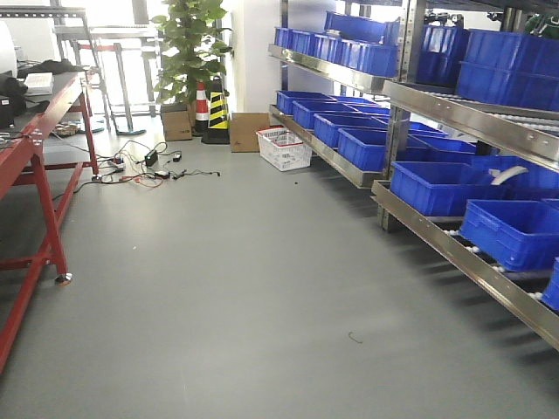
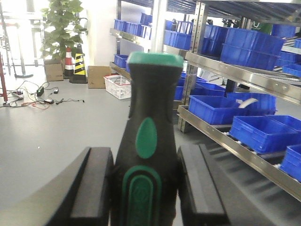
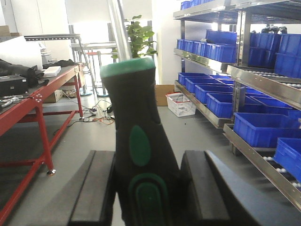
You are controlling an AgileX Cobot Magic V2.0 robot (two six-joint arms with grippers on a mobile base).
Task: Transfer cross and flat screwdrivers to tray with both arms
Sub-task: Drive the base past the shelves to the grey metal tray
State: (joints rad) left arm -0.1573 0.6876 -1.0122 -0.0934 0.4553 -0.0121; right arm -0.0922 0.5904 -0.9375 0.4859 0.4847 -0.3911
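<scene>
In the left wrist view a screwdriver [image 2: 150, 103] with a black-and-green handle stands upright, green cap on top, and my left gripper [image 2: 145, 157] is shut on its lower handle, both black pads pressed to its sides. The right wrist view shows the same: a second black-and-green screwdriver [image 3: 134, 103] gripped upright by my right gripper [image 3: 148, 160]. Both tips are out of view, so I cannot tell cross from flat. The tray is out of view. Neither gripper appears in the front view.
Steel shelving [image 1: 454, 113] with several blue bins [image 1: 437, 185] lines the right side. A red workbench [image 1: 35, 144] stands at the left. At the back are a potted plant [image 1: 190, 44], a traffic cone [image 1: 202, 106], a white basket [image 1: 285, 148] and floor cables [image 1: 144, 168].
</scene>
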